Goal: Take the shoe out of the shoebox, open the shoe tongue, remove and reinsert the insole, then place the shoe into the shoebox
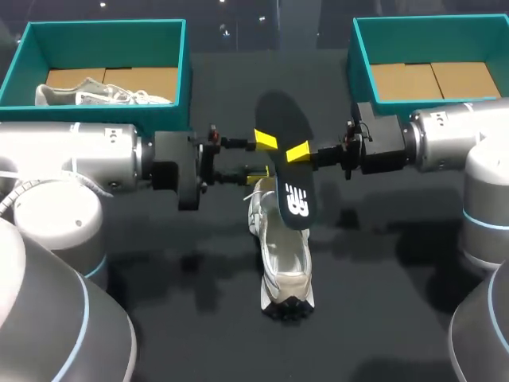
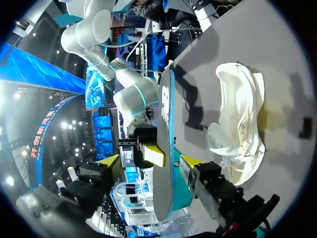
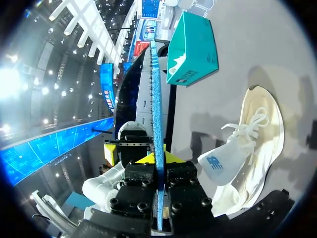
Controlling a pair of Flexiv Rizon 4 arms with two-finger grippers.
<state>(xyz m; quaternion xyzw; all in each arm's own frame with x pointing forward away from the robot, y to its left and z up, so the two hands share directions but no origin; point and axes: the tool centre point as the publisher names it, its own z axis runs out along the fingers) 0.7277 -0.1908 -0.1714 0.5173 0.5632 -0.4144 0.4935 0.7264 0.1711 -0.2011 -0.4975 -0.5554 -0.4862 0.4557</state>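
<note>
Now, one insole (image 1: 294, 199): right end effector (image 1: 296, 153) pinches it, left end effector (image 1: 261, 156) spread.

My left hand (image 2: 150, 162) has its two yellow fingers spread apart, and the insole (image 2: 163, 198) stands on its edge between them, touching neither finger. My right hand (image 2: 159, 154) meets the insole from the right, with one yellow fingertip (image 2: 154, 154) pressed on its dark face. The white shoe (image 2: 237, 124) lies on the grey counter (image 2: 277, 49), beside the insole, laces loose.
</note>
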